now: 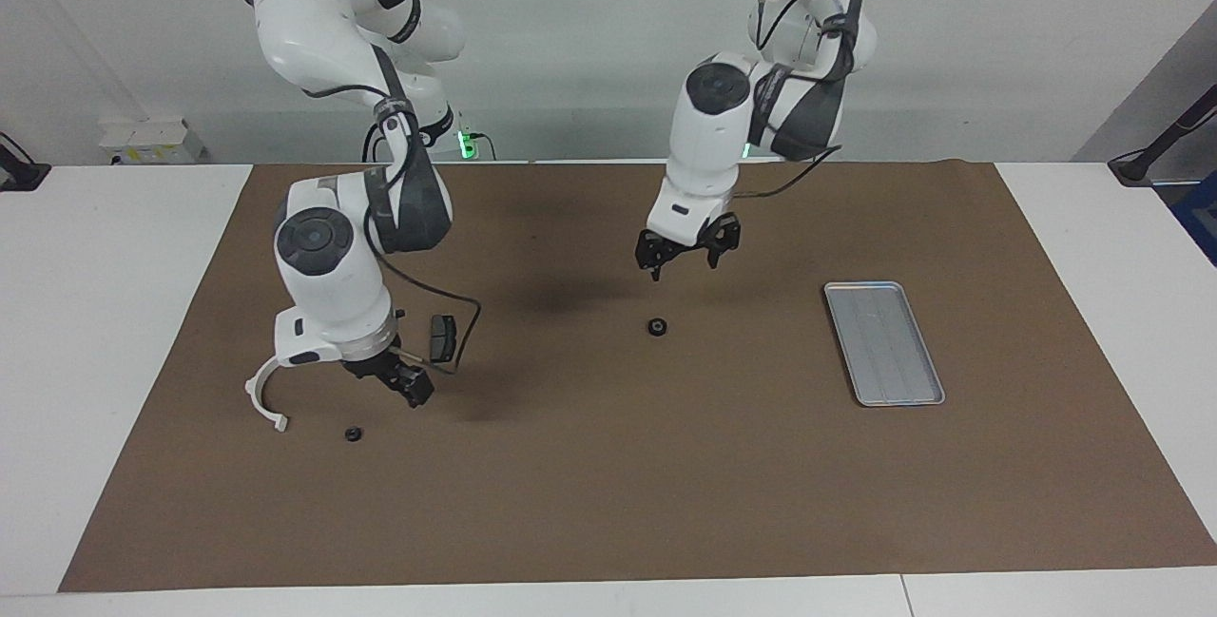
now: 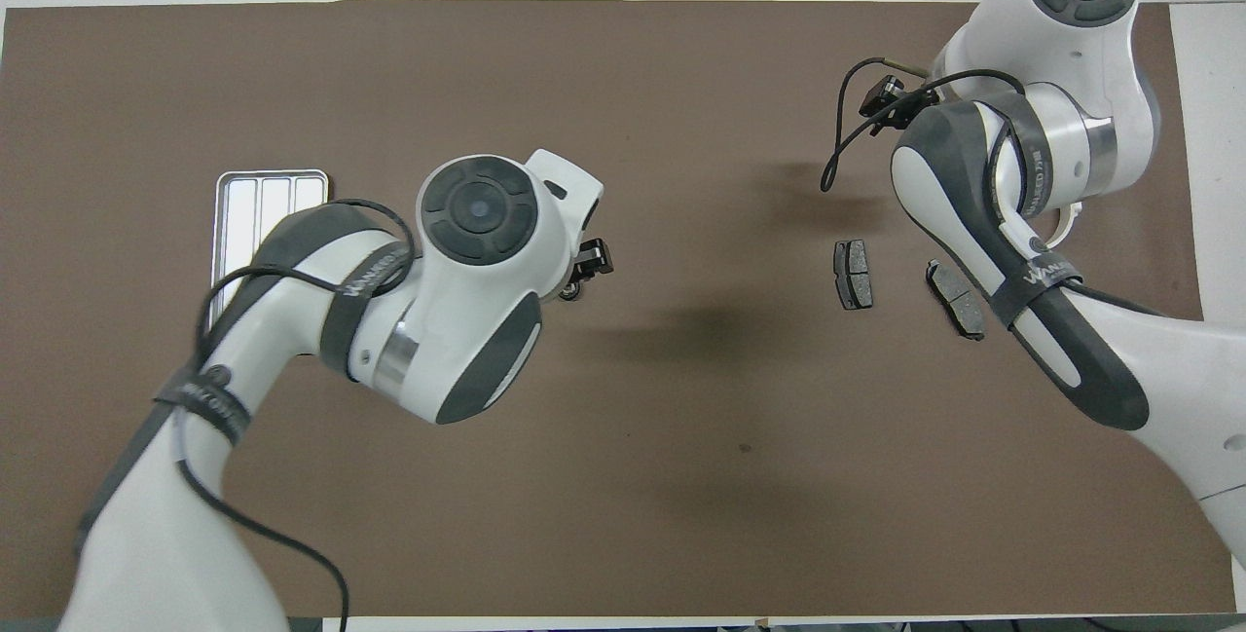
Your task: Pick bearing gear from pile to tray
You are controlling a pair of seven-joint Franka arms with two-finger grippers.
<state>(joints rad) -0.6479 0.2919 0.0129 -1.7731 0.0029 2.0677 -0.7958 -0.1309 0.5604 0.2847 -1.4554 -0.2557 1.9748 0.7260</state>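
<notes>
In the facing view the left gripper (image 1: 683, 266) hangs over the bearing gear (image 1: 656, 326), its claw released, the two fingers spread and pointing down, clear of the part. The gear lies on the brown mat (image 1: 608, 503) near the table's middle, well apart from the tray (image 1: 884, 394), which sits toward the left arm's end. The right gripper (image 1: 411, 388) is low over the mat between the white bracket (image 1: 259, 395) and one brake pad (image 1: 442, 337), near a second black round piece (image 1: 354, 433); whether its claw is released or clenched cannot be told. The step in hand looks like the left arm's descent. It would go best dropping straight down with the gear centred between the jaws, closing only at mat level, since so small and round a part could easily skid aside. In the overhead view the left gripper (image 2: 590, 260) covers most of the gear (image 2: 568, 294), the tray (image 2: 271, 186) shows partly past the arm, and both brake pads (image 2: 853, 274) (image 2: 956, 299) lie side by side. Counted over both views: two black round pieces, two brake pads, one bracket, one tray, which holds nothing.
</notes>
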